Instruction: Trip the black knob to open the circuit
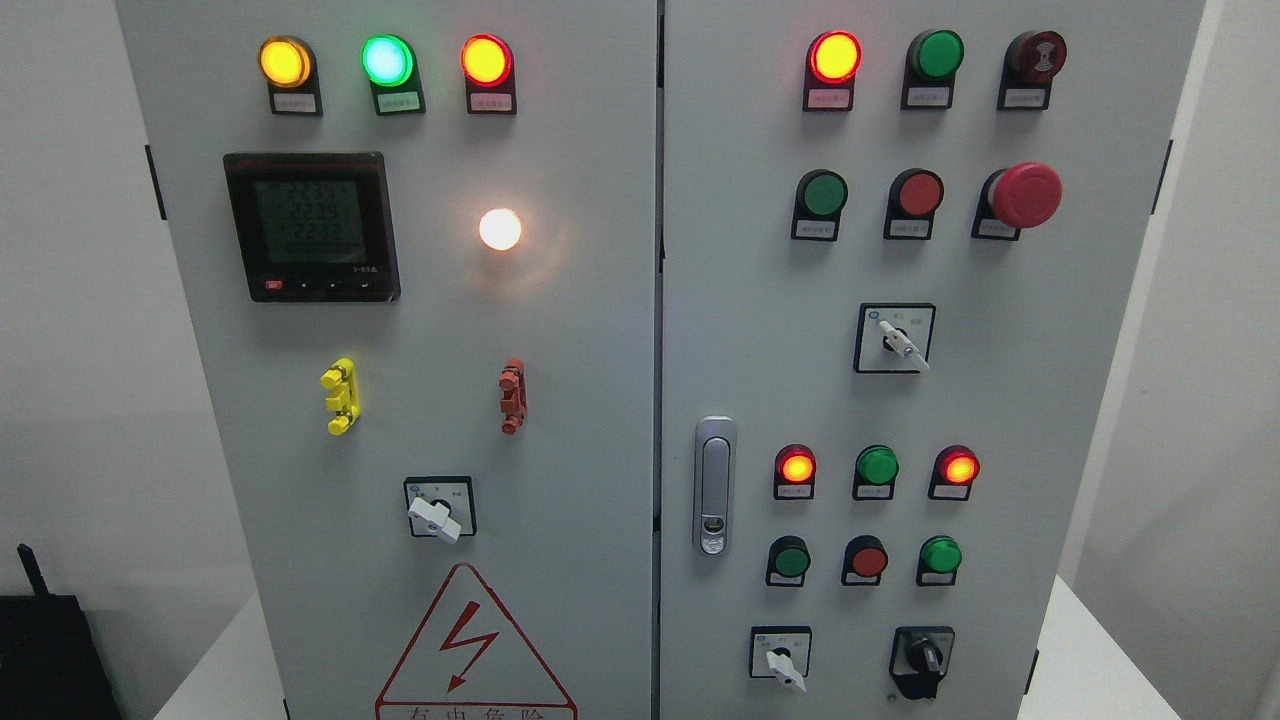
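A grey electrical cabinet with two doors fills the head view, seen straight on. No robot hand or arm shows anywhere, so the state of the hands cannot be told.

The black knob, the thing to be turned, sits at the bottom right of the right door, on a dark square plate, close to the lower edge of the picture. Just to its left is a white knob on a white plate. Above them are two rows of three round buttons and lamps; in the upper row the outer two glow red. Higher up, a large red mushroom button stands out from the door, and a silver door handle runs upright near the seam.

On the left door, three lamps glow yellow, green and red along the top, a dark meter shows digits too faint to read, and a white lamp shines beside it.

The task appears not yet begun: nothing touches the black knob. The next move likely calls for a hand to come up low on the right, close on the knob's narrow grip, and twist it, steering clear of the white knob alongside.
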`<state>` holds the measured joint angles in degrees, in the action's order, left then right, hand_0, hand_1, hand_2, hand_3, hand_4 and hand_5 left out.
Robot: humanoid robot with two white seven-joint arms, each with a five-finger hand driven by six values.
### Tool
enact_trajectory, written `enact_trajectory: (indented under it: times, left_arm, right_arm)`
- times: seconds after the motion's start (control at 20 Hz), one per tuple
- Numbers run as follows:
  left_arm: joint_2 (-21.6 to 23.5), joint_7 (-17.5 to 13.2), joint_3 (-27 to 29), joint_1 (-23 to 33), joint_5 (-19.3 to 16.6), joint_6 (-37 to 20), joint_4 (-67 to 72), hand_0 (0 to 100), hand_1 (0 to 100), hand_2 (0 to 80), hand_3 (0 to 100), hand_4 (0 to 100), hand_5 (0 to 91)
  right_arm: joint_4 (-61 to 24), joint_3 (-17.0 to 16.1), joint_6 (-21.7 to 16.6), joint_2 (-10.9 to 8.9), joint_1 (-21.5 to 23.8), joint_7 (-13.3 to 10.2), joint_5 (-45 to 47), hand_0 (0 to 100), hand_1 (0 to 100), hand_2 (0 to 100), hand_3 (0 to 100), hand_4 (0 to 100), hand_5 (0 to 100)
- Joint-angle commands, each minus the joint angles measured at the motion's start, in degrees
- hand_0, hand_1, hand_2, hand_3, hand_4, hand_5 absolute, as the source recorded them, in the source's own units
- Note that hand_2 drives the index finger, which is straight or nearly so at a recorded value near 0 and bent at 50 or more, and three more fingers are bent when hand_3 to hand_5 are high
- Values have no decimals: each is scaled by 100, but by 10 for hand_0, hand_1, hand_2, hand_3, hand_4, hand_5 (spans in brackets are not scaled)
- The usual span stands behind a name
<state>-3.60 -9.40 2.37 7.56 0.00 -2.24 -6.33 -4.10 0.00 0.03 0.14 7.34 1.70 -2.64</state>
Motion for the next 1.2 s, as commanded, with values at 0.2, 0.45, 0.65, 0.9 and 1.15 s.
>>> enact_trajectory:
  times: [0.2, 0.45, 0.65, 0.9, 1.15]
  left_arm:
    - [0, 0, 0, 0, -132, -5, 0, 120, 389, 0, 0, 0, 0]
    - [0, 0, 0, 0, -132, 4, 0, 120, 389, 0, 0, 0, 0]
    - [0, 0, 0, 0, -132, -5, 0, 120, 389, 0, 0, 0, 0]
    - [0, 0, 0, 0, -132, -5, 0, 120, 389, 0, 0, 0, 0]
    - [0, 0, 0, 0, -132, 4, 0, 120, 389, 0, 0, 0, 0]
  right_arm:
    - [5, -141, -3, 74, 30, 15, 9, 0, 149, 0, 0, 0, 0]
    - [-21, -175, -73, 83, 39, 23, 17, 0, 150, 0, 0, 0, 0]
    - [-275, -360, -240, 144, 118, 6, -9, 0, 150, 0, 0, 0, 0]
    - [-1074, -378, -249, 223, 487, -3, 0, 0, 148, 0, 0, 0, 0]
    - [-1874, -439, -328, 346, 759, 6, 9, 0, 140, 0, 0, 0, 0]
